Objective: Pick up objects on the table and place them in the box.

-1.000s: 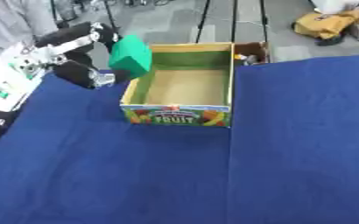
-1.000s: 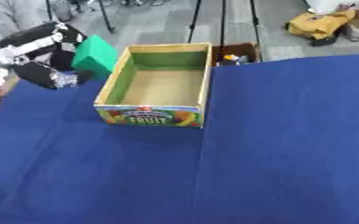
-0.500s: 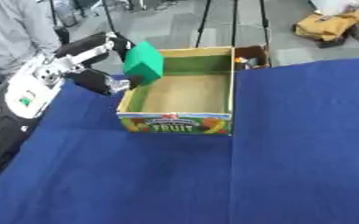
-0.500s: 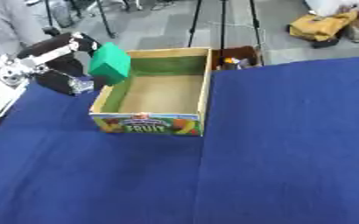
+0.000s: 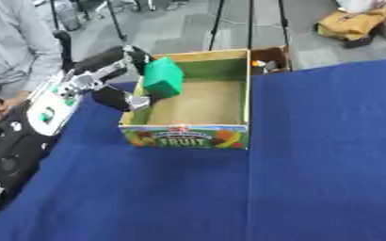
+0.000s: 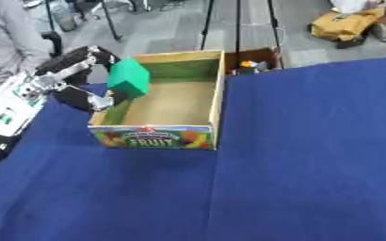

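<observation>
A green block (image 5: 163,78) hangs over the left wall of the cardboard fruit box (image 5: 231,136), which stands open at the far middle of the blue table. My left hand (image 5: 122,77) reaches in from the left and is shut on the block, fingers above it and thumb below. The box's brown floor (image 5: 198,103) shows bare. My right hand is out of sight in both views.
A smaller open carton (image 5: 266,61) holding small coloured items stands just behind the fruit box's right corner. The blue cloth (image 5: 311,160) covers the table's near and right parts. A person in a grey shirt (image 5: 15,42) sits at the far left edge.
My left hand has carried the green block rightward, from outside the box's left wall to over that wall. The camera has also shifted.
</observation>
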